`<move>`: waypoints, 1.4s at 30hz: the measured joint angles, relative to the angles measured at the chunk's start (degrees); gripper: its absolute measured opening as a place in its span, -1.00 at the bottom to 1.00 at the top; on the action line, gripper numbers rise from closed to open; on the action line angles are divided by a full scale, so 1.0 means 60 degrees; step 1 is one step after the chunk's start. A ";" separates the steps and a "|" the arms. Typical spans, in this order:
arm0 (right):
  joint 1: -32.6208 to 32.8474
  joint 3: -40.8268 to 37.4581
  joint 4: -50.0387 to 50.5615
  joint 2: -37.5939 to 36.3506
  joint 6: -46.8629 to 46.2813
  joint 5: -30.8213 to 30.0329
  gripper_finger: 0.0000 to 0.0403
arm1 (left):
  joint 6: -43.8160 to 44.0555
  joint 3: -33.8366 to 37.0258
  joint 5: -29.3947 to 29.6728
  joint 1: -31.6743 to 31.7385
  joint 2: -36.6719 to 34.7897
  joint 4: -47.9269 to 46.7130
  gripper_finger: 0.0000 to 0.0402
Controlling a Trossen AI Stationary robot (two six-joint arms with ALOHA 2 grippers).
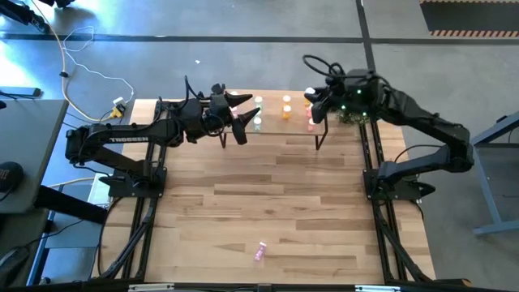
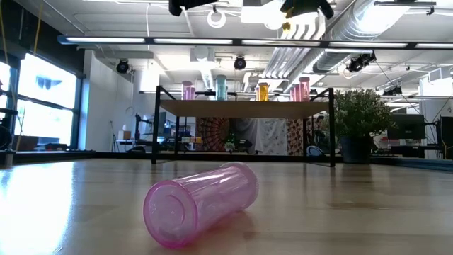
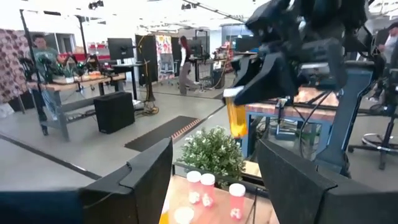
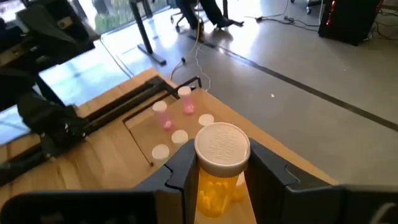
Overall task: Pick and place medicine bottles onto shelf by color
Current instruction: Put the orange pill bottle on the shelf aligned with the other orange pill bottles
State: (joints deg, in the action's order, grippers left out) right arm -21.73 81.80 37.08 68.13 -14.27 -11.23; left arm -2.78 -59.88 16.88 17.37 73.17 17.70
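You had the right tool (image 4: pixel 219 180) clamped on an orange bottle (image 4: pixel 219 168) above the shelf (image 1: pixel 276 127); the left tool (image 1: pixel 241 118) gaped empty. Next, lower it beside the orange ones.

Glossy translucent pink plastic bottle (image 2: pixel 200 202), smooth pale wood table (image 2: pixel 368 212), wooden shelf (image 2: pixel 244 108) on seemingly metal frame
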 joint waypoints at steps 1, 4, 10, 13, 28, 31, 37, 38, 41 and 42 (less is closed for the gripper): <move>0.0052 -0.0284 -0.0301 -0.0052 -0.0100 -0.0024 -0.53 | -0.0123 0.0000 -0.0004 0.0000 0.0000 0.0010 0.11; 0.0298 -0.1065 -0.1035 -0.0102 -0.0348 -0.0053 -0.53 | -0.0453 0.0000 0.0003 -0.0004 0.0000 0.0007 0.11; 0.1080 -0.2588 -0.2642 -0.0122 -0.0360 -0.0879 -0.53 | -0.0602 0.0000 0.0047 0.0068 0.0000 0.0010 0.11; 0.1485 -0.3329 -0.3742 -0.0122 -0.0378 -0.1680 -0.53 | -0.0393 0.0000 0.0044 0.0198 0.0000 0.0013 0.11; 0.2470 -0.5854 -0.7484 0.0117 0.0305 -0.3489 -0.53 | -0.0322 0.0000 0.0029 0.0550 0.0000 0.0008 0.10; 0.2563 -0.5674 -0.7493 0.0522 0.0456 -0.3378 -0.53 | -0.0326 0.0000 -0.0151 0.0556 0.0000 -0.0044 0.10; 0.2703 -0.5340 -0.7445 0.1346 0.0524 -0.4122 -0.53 | -0.0326 0.0000 -0.0222 0.0561 0.0004 -0.0196 0.10; 0.2694 -0.5340 -0.7442 0.1466 0.0409 -0.4277 -0.53 | -0.0323 0.0000 -0.0222 0.0561 0.0004 -0.0254 0.10; 0.2687 -0.5333 -0.7562 0.1799 0.0078 -0.4534 -0.53 | -0.0323 0.0000 -0.0220 0.0561 0.0004 -0.0370 0.10; 0.2694 -0.5333 -0.7541 0.1901 0.0009 -0.4686 -0.53 | -0.0323 0.0000 -0.0222 0.0557 0.0004 -0.0417 0.10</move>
State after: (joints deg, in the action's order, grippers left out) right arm -5.56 49.80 -8.17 79.53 -14.21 -39.35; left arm -4.71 -59.88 15.55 20.71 73.19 15.19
